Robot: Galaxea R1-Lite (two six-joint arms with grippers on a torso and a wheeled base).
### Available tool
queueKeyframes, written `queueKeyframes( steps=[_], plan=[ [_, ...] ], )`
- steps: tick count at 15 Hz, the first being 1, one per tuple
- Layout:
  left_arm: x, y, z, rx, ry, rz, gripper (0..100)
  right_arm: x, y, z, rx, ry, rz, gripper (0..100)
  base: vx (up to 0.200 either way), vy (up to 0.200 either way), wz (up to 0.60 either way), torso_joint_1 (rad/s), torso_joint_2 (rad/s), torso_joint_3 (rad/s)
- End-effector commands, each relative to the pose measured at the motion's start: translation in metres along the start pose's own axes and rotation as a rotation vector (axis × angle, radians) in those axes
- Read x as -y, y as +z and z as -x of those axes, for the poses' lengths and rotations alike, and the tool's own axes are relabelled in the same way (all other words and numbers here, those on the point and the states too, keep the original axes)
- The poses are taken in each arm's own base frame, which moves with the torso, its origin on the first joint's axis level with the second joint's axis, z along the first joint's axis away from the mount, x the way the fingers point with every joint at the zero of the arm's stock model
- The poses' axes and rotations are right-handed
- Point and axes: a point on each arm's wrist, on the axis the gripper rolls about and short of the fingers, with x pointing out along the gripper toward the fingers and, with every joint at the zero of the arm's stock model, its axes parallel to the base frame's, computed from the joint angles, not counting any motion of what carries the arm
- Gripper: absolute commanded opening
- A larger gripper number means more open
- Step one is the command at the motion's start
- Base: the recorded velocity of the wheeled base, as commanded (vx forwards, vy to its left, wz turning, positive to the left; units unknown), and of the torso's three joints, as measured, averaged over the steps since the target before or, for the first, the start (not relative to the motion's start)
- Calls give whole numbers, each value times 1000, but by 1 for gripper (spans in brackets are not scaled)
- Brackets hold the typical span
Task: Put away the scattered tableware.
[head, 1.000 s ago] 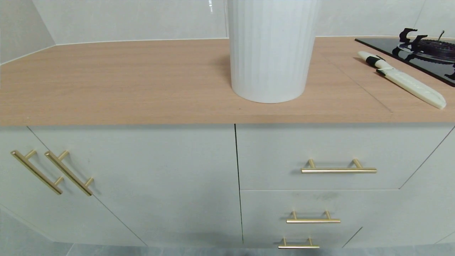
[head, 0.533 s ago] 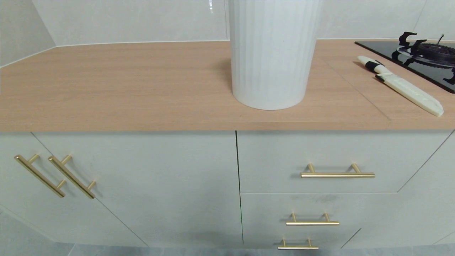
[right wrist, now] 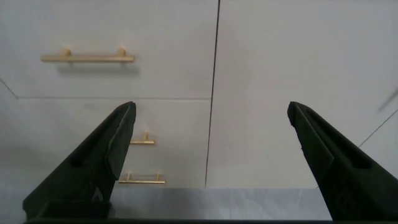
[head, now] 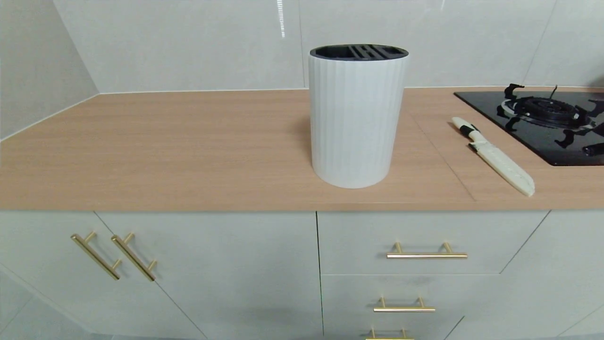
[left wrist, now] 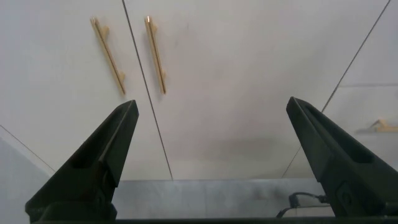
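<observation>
A cream knife (head: 493,157) with a black band on its handle lies on the wooden counter (head: 188,146), right of a tall white ribbed holder (head: 355,118) with a black slotted top. My left gripper (left wrist: 211,130) is open, low in front of the cabinet doors with nothing between its fingers. Facing the drawer fronts, my right gripper (right wrist: 208,134) also stands open and holds nothing. Both hang below counter height, well away from the knife.
A black gas hob (head: 542,120) sits at the counter's right end, just beyond the knife. Grey cabinet doors with gold handles (head: 113,257) are at the left, drawers with gold handles (head: 427,255) at the right. Tiled walls close off the back and left.
The head camera has tilted up and drawn back, so the holder's slotted top and more of the wall now show. The knife and holder have not moved on the counter.
</observation>
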Motion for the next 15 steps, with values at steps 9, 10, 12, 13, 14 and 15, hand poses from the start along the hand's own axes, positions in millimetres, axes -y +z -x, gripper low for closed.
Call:
queueKeyframes(
  steps=[9,10,12,13,14,15],
  plan=[
    [0,0,0,0,0,0,100,0,0,0,-1,0,0,100,0,0,0,274,-487,-261],
    [0,0,0,0,0,0,100,0,0,0,-1,0,0,100,0,0,0,242,-505,-261],
    [0,0,0,0,0,0,100,0,0,0,-1,0,0,100,0,0,0,254,-513,-263],
    [0,0,0,0,2,0,100,0,0,0,-1,0,0,100,0,0,0,256,-515,-261],
    [0,0,0,0,0,0,100,0,0,0,-1,0,0,100,0,0,0,261,-540,-276],
    [0,0,0,0,0,0,100,0,0,0,-1,0,0,100,0,0,0,261,-544,-251]
  ],
)
